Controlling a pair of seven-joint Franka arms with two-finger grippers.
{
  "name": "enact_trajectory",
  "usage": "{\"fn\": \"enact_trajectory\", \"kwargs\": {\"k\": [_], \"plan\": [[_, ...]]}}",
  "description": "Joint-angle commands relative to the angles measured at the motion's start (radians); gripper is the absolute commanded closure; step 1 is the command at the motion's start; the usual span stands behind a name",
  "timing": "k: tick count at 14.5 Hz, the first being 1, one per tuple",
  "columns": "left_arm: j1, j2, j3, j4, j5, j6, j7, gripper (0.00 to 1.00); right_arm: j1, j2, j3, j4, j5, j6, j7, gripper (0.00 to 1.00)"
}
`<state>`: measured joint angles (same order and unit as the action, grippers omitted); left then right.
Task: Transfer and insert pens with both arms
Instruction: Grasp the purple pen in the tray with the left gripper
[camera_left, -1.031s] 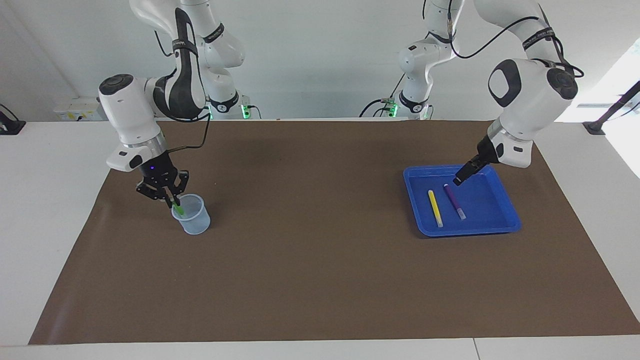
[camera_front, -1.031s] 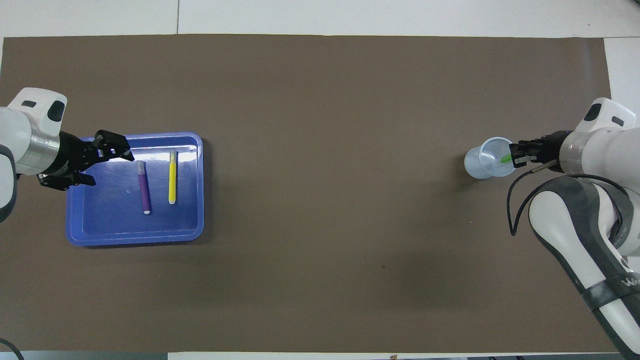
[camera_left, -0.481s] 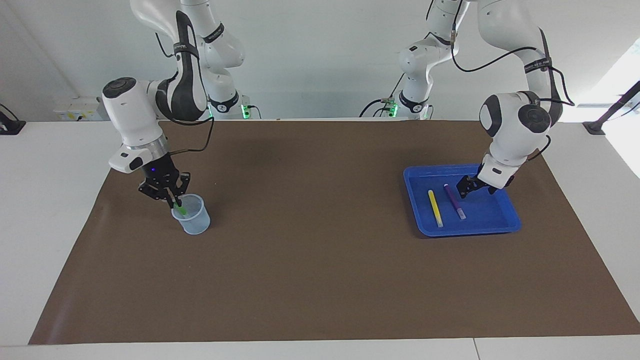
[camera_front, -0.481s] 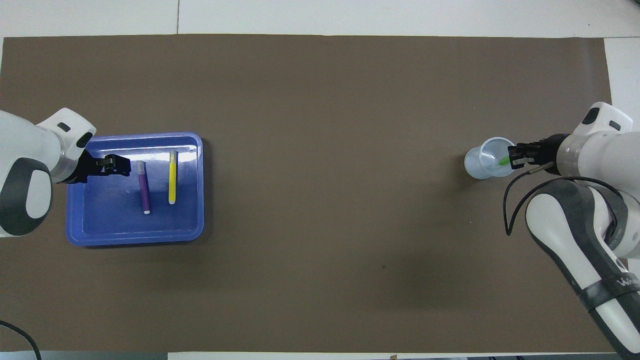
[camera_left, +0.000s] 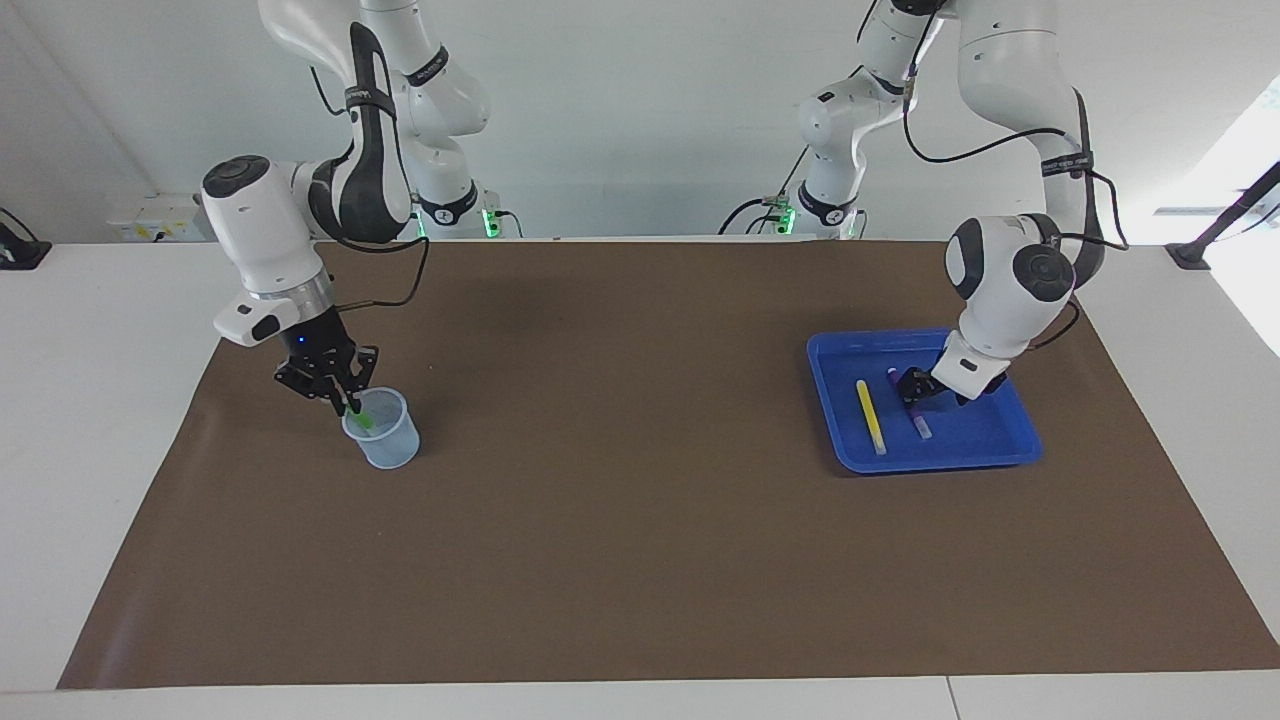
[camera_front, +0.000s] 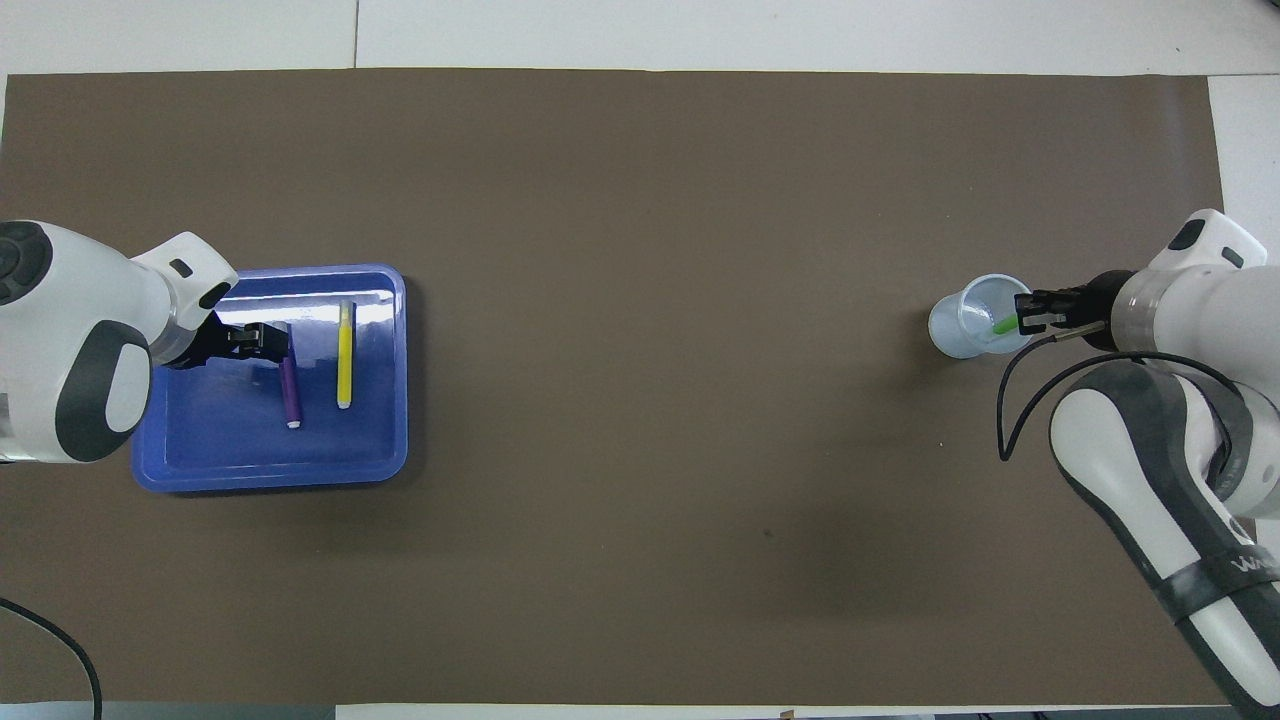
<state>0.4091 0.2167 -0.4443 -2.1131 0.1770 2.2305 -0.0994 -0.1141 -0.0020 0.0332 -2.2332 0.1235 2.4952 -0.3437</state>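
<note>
A blue tray (camera_left: 1005, 445) (camera_front: 270, 470) holds a yellow pen (camera_left: 870, 416) (camera_front: 344, 355) and a purple pen (camera_left: 919, 422) (camera_front: 291, 395) lying side by side. My left gripper (camera_left: 908, 388) (camera_front: 268, 338) is low in the tray, right at the purple pen's end away from its pale tip, and covers that end from above. At the right arm's end of the table stands a clear cup (camera_left: 388, 445) (camera_front: 955, 325). My right gripper (camera_left: 345, 398) (camera_front: 1025, 321) is at the cup's rim, shut on a green pen (camera_left: 361, 417) (camera_front: 1005, 324) that slants down into the cup.
A brown mat (camera_left: 640, 520) covers most of the white table. My two white arms with green-lit bases (camera_left: 455, 215) (camera_left: 815, 215) stand at the robots' end. A black bracket (camera_left: 1195, 250) sits at the table edge by the left arm.
My left arm swung round and lowered its gripper into the tray, down to the purple pen. The right gripper stayed at the cup with the green pen.
</note>
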Motion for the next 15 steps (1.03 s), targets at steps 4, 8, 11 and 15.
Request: {"fn": "enact_trajectory", "kwargs": {"k": [4,8,11,15], "plan": [[-0.007,0.007,0.006,-0.011,0.022,0.031,-0.063,0.23,-0.024,-0.015,0.014,-0.031,-0.002,0.024,0.017,0.54],[-0.009,0.015,0.004,-0.016,0.022,0.034,-0.123,0.26,-0.022,-0.010,0.014,-0.020,-0.002,0.024,0.015,0.16],[-0.027,0.029,0.004,-0.016,0.022,0.052,-0.170,0.26,-0.025,0.000,0.014,0.004,-0.002,0.022,0.015,0.00],[-0.026,0.029,0.004,-0.016,0.022,0.054,-0.177,0.38,-0.013,0.011,0.014,0.070,-0.004,-0.024,0.100,0.00]]}}
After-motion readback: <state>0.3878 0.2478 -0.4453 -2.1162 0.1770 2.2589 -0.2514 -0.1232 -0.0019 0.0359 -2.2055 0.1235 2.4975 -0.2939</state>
